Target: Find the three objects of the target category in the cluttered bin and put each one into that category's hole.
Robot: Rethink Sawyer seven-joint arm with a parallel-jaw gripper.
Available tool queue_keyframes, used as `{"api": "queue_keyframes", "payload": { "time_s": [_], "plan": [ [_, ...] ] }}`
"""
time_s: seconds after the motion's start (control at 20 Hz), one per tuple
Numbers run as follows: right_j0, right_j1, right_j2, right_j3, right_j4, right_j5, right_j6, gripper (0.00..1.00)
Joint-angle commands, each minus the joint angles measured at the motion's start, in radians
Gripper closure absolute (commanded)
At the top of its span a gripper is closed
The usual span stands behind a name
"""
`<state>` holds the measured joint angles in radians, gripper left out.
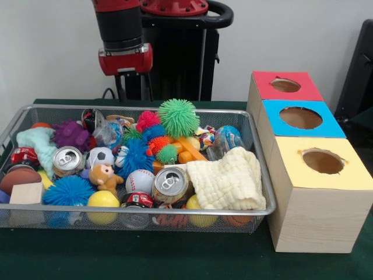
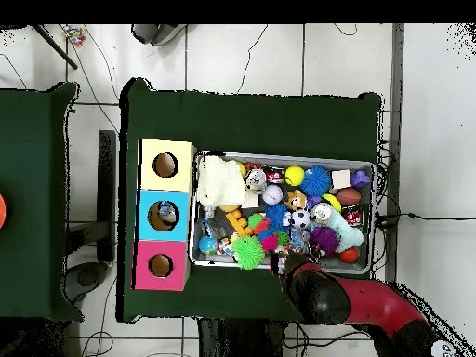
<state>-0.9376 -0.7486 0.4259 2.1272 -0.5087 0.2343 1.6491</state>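
Hovering tool (image 1: 133, 87) behind cluttered bin (image 1: 256, 211)

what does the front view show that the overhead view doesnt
Only the front view shows the wooden side walls of the box with three holes, the pull tabs on two cans, and a small teddy bear upright.

Only the overhead view shows something lying inside the blue hole, plus the floor cables around the table.

Both show the wire bin, the green spiky ball, the cream cloth, and the arm above the bin's robot-side edge.
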Motion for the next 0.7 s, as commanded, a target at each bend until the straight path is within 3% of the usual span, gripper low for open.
{"api": "queue_keyframes", "payload": {
  "time_s": [0.05,0.35,0.7],
  "plan": [
    [-0.05,0.046,0.107,-0.153,0.027,0.158,-0.071,0.0],
    [-0.081,0.054,0.134,-0.18,0.014,0.201,-0.095,0.0],
    [-0.064,0.052,0.109,-0.203,-0.008,0.195,-0.055,0.0]
  ]
}}
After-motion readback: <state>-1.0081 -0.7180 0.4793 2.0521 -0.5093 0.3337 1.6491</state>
